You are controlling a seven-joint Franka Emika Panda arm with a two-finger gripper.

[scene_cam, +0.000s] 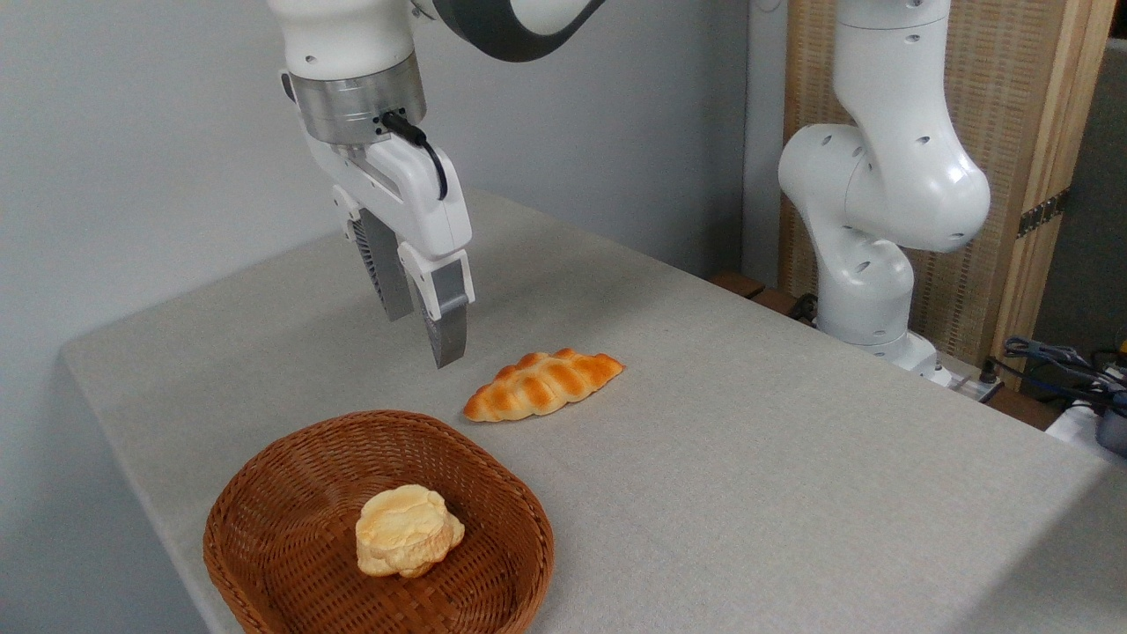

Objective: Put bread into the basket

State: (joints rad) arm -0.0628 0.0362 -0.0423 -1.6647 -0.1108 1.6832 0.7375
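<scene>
I've got the gripper [424,330] hanging in the upper left of the frame, above the table and clear of everything, its two fingers pointing down and slightly toward the right. The fingers stand fully open with nothing held between them.

Centre of the frame, there's the bread [543,385], a braided golden-orange loaf lying flat on the table [792,458], tilted so its right tip sits a bit higher in the picture than its left. It's to the lower right of the fingertips, not touched by them.

Lower left, the basket [493,493], reddish-brown wicker with a thick rim, sits near the table's left edge. Inside it rests a pale yellow lumpy bun [407,531], roughly at the middle of the basket floor. The loaf lies just beyond the basket's far rim, near but apart.

The surface is a light grey-beige cloth-like covering, plain, with a soft shadow across the lower right corner. Behind it, a pale grey wall fills the left and centre. On the right stands the arm's white base [872,220], with a wooden and woven panel [1004,132] behind it, and some cables [1065,361] at the far right edge.
</scene>
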